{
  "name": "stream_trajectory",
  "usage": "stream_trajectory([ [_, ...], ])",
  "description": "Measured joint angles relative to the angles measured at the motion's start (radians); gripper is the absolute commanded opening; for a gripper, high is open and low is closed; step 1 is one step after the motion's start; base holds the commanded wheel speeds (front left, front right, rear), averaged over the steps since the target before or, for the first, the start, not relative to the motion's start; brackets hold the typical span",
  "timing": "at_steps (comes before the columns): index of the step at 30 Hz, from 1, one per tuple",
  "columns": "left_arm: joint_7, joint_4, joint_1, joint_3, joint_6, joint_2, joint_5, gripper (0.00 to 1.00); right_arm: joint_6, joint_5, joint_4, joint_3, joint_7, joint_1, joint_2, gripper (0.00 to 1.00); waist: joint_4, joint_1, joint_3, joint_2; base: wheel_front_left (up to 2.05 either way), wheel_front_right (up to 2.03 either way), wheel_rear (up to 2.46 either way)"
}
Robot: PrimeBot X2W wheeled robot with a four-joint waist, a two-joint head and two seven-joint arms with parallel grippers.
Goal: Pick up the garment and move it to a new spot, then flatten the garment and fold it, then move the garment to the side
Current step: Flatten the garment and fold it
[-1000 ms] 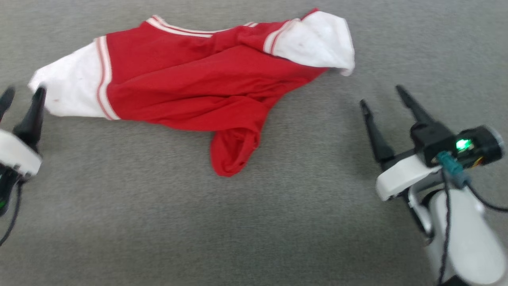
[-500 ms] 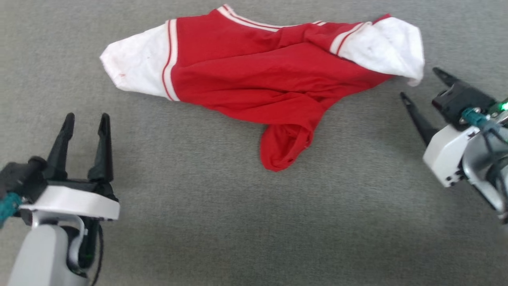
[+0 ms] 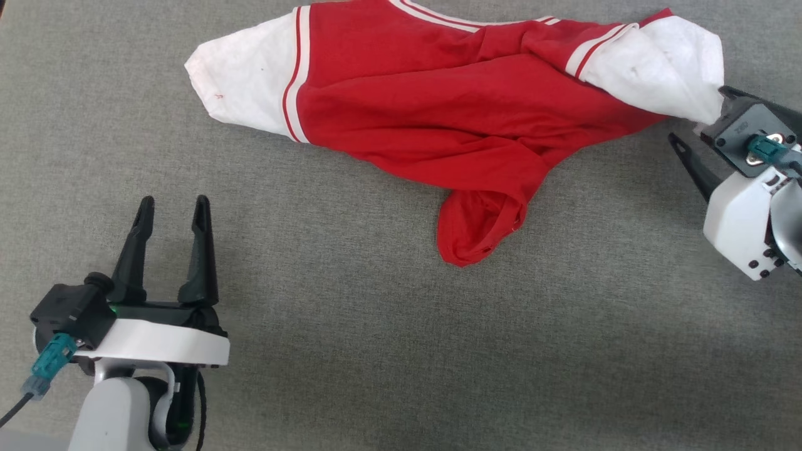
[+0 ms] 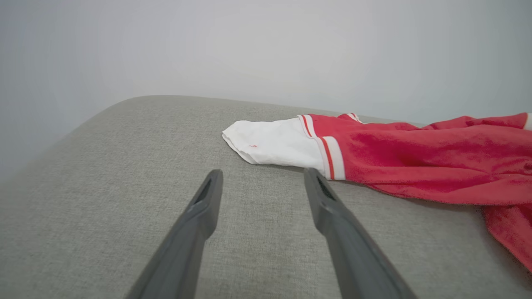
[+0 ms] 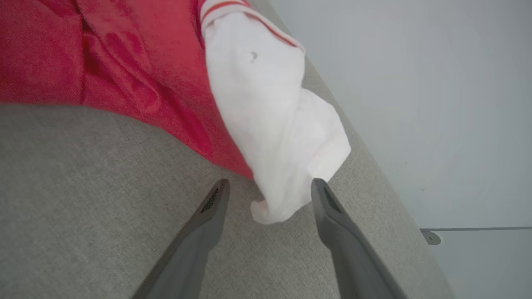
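Note:
The garment (image 3: 438,113), red with white sleeves and striped trim, lies crumpled across the far part of the grey fabric surface, a red flap hanging toward me. My right gripper (image 3: 700,114) is open at the garment's right white sleeve. In the right wrist view the garment's (image 5: 266,104) sleeve tip lies between the spread fingers of that gripper (image 5: 270,182). My left gripper (image 3: 173,203) is open at the lower left, well short of the left sleeve. The left wrist view shows this gripper (image 4: 262,172) holding nothing, with the garment (image 4: 415,153) ahead and to the right.
The grey fabric surface (image 3: 376,344) stretches wide in front of the garment. Its rounded edge (image 5: 374,166) runs close beside the right sleeve, with a pale wall beyond. The far edge (image 4: 145,99) curves behind the left sleeve.
The head camera has shifted. Relative to the garment, my right gripper has closed in on the right sleeve. My left gripper has drawn back from the left sleeve toward me. Both stay open.

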State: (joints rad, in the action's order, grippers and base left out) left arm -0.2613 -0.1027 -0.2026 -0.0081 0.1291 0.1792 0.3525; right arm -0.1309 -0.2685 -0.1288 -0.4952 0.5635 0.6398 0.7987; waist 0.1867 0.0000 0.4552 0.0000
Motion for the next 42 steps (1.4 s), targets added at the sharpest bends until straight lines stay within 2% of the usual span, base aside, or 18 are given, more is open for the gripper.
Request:
stream_trajectory([
  [1, 0.000, 0.002, 0.000, -0.005, 0.000, 0.000, 0.001, 1.00, 0.000, -0.005, -0.002, -0.014, 0.009, 0.010, 0.005, 0.56, 0.001, 0.0000, 0.002, 0.0000, 0.00, 0.00, 0.00],
  [2, 0.000, 0.003, 0.000, -0.009, 0.000, -0.001, 0.006, 1.00, 0.000, -0.008, -0.002, -0.024, 0.018, 0.014, 0.009, 0.31, 0.002, 0.0000, 0.004, 0.0000, 0.00, 0.00, 0.00],
  [3, 0.000, 0.005, -0.001, -0.012, 0.000, -0.001, 0.009, 1.00, 0.000, -0.008, -0.001, -0.028, 0.018, 0.019, 0.011, 0.12, 0.002, 0.0000, 0.006, 0.0000, 0.00, 0.00, 0.00],
  [4, 0.000, 0.005, -0.002, -0.013, 0.000, 0.000, 0.009, 1.00, 0.000, -0.008, 0.000, -0.028, 0.017, 0.026, 0.010, 0.00, 0.001, 0.0000, 0.007, 0.0000, 0.00, 0.00, 0.00],
  [10, 0.000, 0.005, -0.005, -0.010, 0.000, 0.009, 0.021, 1.00, 0.000, -0.017, 0.016, 0.006, 0.010, 0.041, -0.010, 0.00, -0.017, 0.0000, 0.004, 0.0000, 0.00, 0.00, 0.00],
  [16, 0.000, 0.007, -0.002, -0.008, 0.000, 0.015, 0.025, 1.00, 0.000, -0.108, 0.005, 0.128, 0.008, 0.008, -0.061, 0.00, -0.046, 0.0000, -0.008, 0.0000, 0.00, 0.00, 0.00],
  [22, 0.000, 0.011, 0.009, -0.008, 0.002, 0.020, 0.027, 1.00, 0.000, -0.259, -0.102, 0.358, 0.089, -0.087, -0.120, 0.00, -0.087, 0.0000, -0.023, 0.0000, 0.00, 0.00, 0.00],
  [25, 0.000, 0.013, 0.016, -0.012, 0.002, 0.025, 0.033, 1.00, 0.000, -0.343, -0.167, 0.507, 0.163, -0.137, -0.182, 0.00, -0.107, 0.0000, -0.024, 0.0000, 0.00, 0.00, 0.00],
  [28, 0.000, 0.019, 0.017, -0.022, 0.002, 0.027, 0.036, 1.00, 0.000, -0.373, -0.203, 0.659, 0.253, -0.187, -0.257, 0.00, -0.117, 0.0000, -0.020, 0.0000, 0.00, 0.00, 0.00],
  [32, 0.000, 0.020, 0.011, -0.037, 0.002, 0.034, 0.051, 1.00, 0.000, -0.327, -0.180, 0.806, 0.330, -0.203, -0.383, 0.00, -0.119, 0.0000, -0.006, 0.0000, 0.00, 0.00, 0.00],
  [36, 0.000, 0.020, -0.011, -0.065, 0.002, 0.039, 0.063, 1.00, 0.000, -0.217, -0.076, 0.878, 0.333, -0.153, -0.479, 0.00, -0.108, 0.0000, 0.014, 0.0000, 0.00, 0.00, 0.00],
  [39, 0.000, 0.016, -0.030, -0.086, 0.002, 0.043, 0.070, 1.00, 0.000, -0.125, 0.023, 0.902, 0.314, -0.115, -0.504, 0.00, -0.087, 0.0000, 0.028, 0.0000, 0.00, 0.00, 0.00],
  [42, 0.000, 0.009, -0.042, -0.087, 0.002, 0.044, 0.082, 1.00, 0.000, -0.022, 0.109, 0.903, 0.278, -0.111, -0.476, 0.00, -0.050, 0.0000, 0.049, 0.0000, 0.00, 0.00, 0.00],
])
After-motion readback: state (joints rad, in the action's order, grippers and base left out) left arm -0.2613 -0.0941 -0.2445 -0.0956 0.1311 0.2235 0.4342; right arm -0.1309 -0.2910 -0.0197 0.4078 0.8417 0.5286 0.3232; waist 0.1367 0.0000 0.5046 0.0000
